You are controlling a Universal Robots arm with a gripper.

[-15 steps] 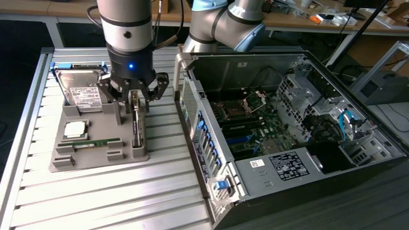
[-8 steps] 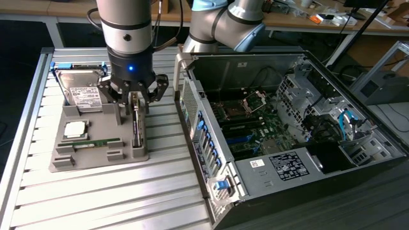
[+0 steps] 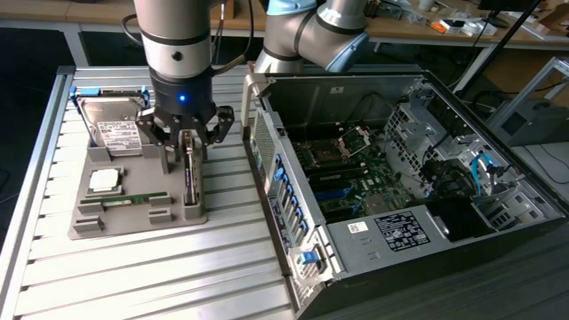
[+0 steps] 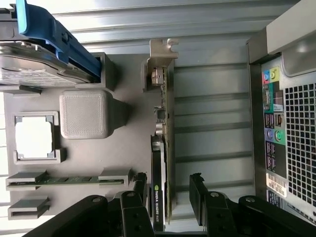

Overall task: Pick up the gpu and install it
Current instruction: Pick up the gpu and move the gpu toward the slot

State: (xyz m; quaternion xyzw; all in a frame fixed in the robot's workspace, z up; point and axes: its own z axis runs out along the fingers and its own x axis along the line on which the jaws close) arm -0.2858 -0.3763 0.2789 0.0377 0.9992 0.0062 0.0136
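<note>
Computer case (image 3: 338,90) open, exterior view's right half | slatted table (image 3: 133,280) | grey tray (image 3: 133,217) exterior view's left | gripper (image 3: 188,150) over tray, jaws wide, astride gpu, not clamped | gpu (image 3: 189,181) on edge in tray's slot nearest case

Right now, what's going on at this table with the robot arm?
The robot arm's gripper hangs over the gpu, which stands on edge in a gray holder tray. Its jaws are open and straddle the card without clamping it. The open computer case sits on the exterior view's right, and the gpu is not yet in it.
</note>
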